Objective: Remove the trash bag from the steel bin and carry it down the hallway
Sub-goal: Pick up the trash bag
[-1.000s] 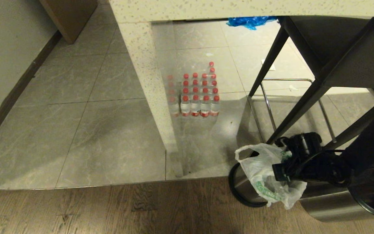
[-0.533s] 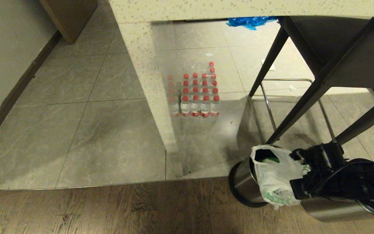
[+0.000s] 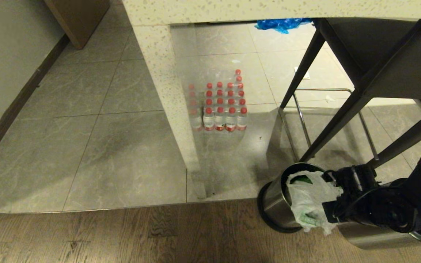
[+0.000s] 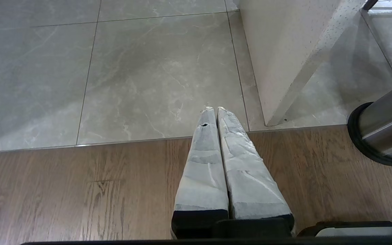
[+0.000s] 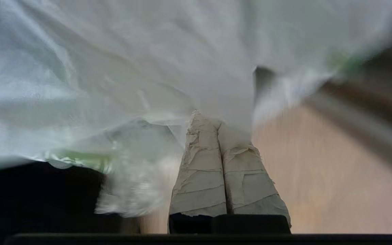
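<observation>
The steel bin (image 3: pixel 277 204) stands on the edge of the wooden floor at lower right; its side also shows in the left wrist view (image 4: pixel 383 129). The trash bag (image 3: pixel 311 201), thin white plastic with green print, hangs over the bin's mouth and near side. My right gripper (image 3: pixel 336 191) is shut on the bag's upper edge, just right of the bin. In the right wrist view the taped fingers (image 5: pixel 199 163) are pressed together with the bag (image 5: pixel 114 68) bunched at the tips. My left gripper (image 4: pixel 213 109) is shut and empty over the wooden floor. The hallway's grey tiles (image 3: pixel 86 128) lie to the left.
A larger steel bin (image 3: pixel 378 235) sits behind my right arm. A speckled counter leg (image 3: pixel 174 102) stands left of the bin, with a pack of red-capped bottles (image 3: pixel 221 109) beyond it. Black furniture legs (image 3: pixel 327 120) slant above the bin. A blue bag (image 3: pixel 280 25) lies far back.
My right gripper has moved to the right with the bag. The bag still hangs against the bin's mouth and side.
</observation>
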